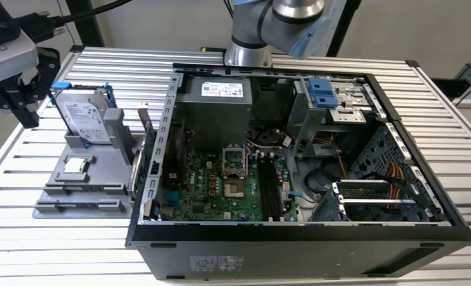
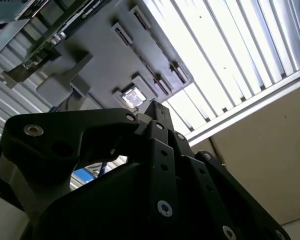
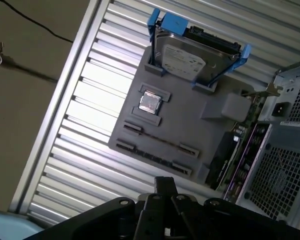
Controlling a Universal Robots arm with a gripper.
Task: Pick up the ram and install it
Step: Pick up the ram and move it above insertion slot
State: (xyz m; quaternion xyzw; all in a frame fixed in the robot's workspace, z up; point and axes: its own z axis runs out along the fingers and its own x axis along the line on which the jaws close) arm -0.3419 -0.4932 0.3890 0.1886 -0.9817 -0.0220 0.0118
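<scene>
My gripper [image 1: 30, 122] hangs over the table at the exterior view's left, beside the upright hard drive and clear of the grey holder tray [image 1: 100, 179]. Its fingers look shut with nothing between them in both wrist views, the gripper [image 3: 165, 181] pointing straight down at the table. A thin dark stick that I take for the ram [image 3: 155, 158] lies on edge in the tray's front slot, also seen in the exterior view as the ram [image 1: 83, 205]. The open computer case [image 1: 426, 229] sits to the exterior view's right, with its motherboard [image 1: 211, 185] exposed.
A silver hard drive in a blue frame [image 1: 84, 113] stands at the tray's back, and a small square processor chip [image 1: 75, 165] lies in the middle. An expansion card [image 1: 144, 122] stands between tray and case. The arm's base [image 1: 247, 50] is behind the case.
</scene>
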